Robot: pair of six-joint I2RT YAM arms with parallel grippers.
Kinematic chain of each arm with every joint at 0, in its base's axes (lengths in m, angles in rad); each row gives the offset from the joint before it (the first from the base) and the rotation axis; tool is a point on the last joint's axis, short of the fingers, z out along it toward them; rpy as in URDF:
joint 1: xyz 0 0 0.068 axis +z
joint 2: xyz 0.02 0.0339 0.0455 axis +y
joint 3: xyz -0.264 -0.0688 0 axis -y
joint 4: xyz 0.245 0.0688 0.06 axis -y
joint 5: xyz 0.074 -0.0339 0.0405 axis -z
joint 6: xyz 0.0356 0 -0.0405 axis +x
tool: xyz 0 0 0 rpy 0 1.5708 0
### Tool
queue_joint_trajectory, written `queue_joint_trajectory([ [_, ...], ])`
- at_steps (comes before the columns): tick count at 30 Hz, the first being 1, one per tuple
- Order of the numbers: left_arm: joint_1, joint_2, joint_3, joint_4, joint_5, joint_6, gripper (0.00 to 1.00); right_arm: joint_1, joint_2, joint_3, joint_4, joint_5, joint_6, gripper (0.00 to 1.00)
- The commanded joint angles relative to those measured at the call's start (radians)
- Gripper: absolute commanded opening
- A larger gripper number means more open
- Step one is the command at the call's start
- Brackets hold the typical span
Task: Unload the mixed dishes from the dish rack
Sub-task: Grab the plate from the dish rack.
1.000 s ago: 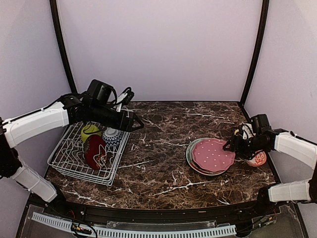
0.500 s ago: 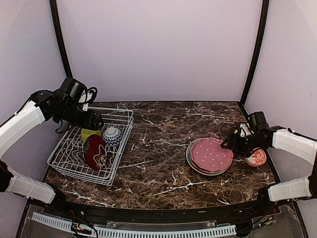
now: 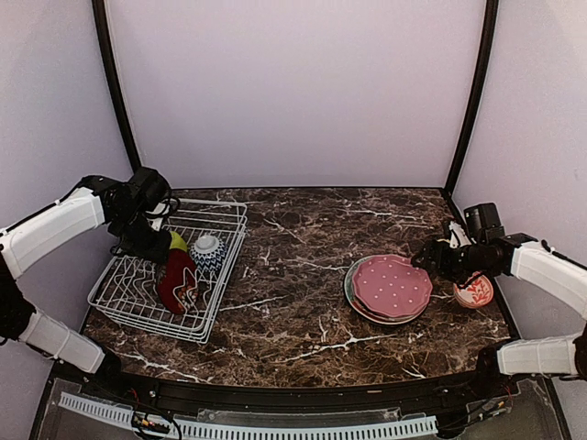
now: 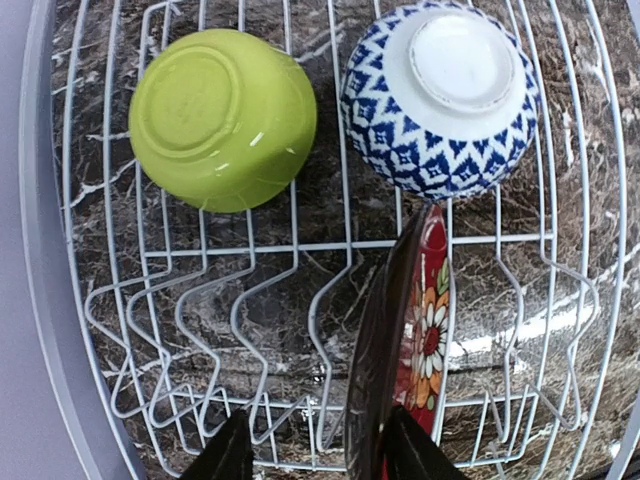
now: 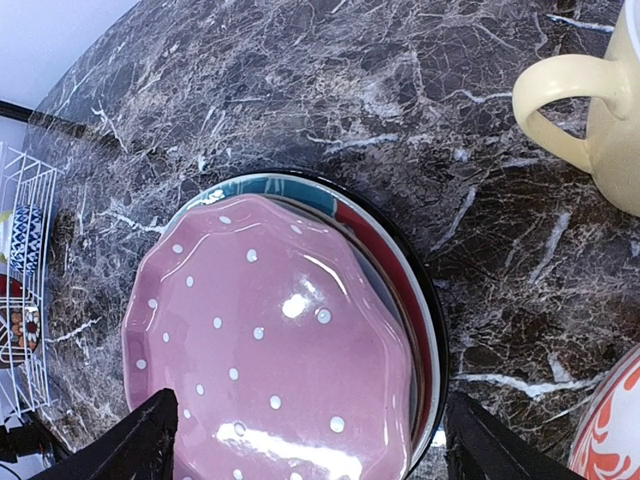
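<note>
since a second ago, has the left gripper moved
Yes. The left gripper swung left over the dish rack, from its far right corner to beside the green bowl.

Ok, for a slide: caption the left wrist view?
Left gripper over dish rack: upturned lime-green bowl, blue-white bowl, red floral plate on edge.

On my feed the dish rack [image 3: 133, 291] reads as white coated wire, smooth with a faint sheen. The lime-green bowl [image 4: 222, 118] and the blue-white bowl [image 4: 440, 100] are glossy glazed ceramic (the blue one's base looks duller, near matt). The dark red floral plate [image 4: 410, 350] shines too. I see bright glare on the pink dotted plate [image 5: 270, 360]; the pale yellow mug [image 5: 622, 120] is smooth, softer in sheen. The table [image 5: 330, 90] looks like polished dark marble
</note>
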Motion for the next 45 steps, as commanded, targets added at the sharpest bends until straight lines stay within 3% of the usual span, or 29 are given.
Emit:
queue_joint_trajectory([
  [1, 0.002, 0.042, -0.027, 0.003, 0.076, 0.005, 0.40, 0.007, -0.010, 0.011, 0.020, -0.010, -0.013, 0.89],
  [14, 0.001, 0.090, -0.019, -0.004, 0.140, -0.043, 0.12, 0.007, 0.006, 0.000, 0.063, -0.041, -0.018, 0.89],
  [20, -0.001, 0.076, 0.018, -0.054, 0.114, -0.055, 0.04, 0.007, 0.026, -0.009, 0.084, -0.046, -0.031, 0.90],
  [36, -0.045, 0.063, 0.251, -0.234, -0.049, -0.078, 0.01, 0.006, 0.010, -0.037, 0.094, -0.024, -0.054, 0.91],
  [45, -0.048, -0.118, 0.379, -0.136, -0.014, -0.058, 0.01, 0.006, -0.017, -0.033, 0.078, -0.017, -0.058, 0.98],
])
